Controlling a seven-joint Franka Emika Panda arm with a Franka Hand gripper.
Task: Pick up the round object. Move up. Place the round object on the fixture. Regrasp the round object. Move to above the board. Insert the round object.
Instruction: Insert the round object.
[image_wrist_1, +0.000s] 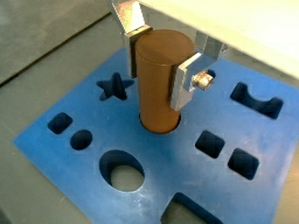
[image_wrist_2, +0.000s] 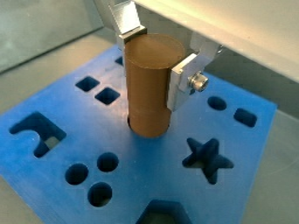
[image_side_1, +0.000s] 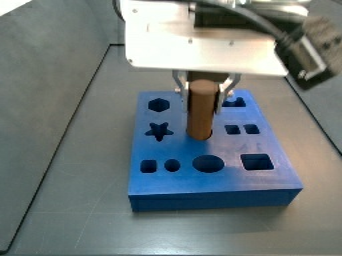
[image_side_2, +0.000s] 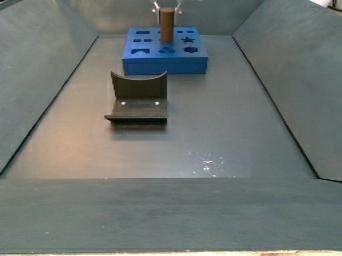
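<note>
The round object (image_wrist_1: 158, 96) is a brown cylinder standing upright, and my gripper (image_wrist_1: 162, 61) is shut on its upper part, one silver finger (image_wrist_1: 187, 80) on each side. Its lower end sits in a round hole of the blue board (image_wrist_1: 176, 166). Both wrist views show this: peg (image_wrist_2: 146, 101), gripper (image_wrist_2: 156, 61), board (image_wrist_2: 152, 171). In a side view the gripper (image_side_1: 203, 85) hangs over the board (image_side_1: 214, 195) with the peg (image_side_1: 201, 115) near the board's middle. The fixture (image_side_2: 136, 100) stands apart, nearer the camera than the board (image_side_2: 147, 62).
The board carries other cut-outs: a star (image_wrist_1: 114, 87), a large oval (image_wrist_1: 122, 171), small squares (image_wrist_1: 228, 153) and a hexagon (image_side_1: 159, 103). Sloped grey walls (image_side_2: 40, 110) line both sides of the dark floor.
</note>
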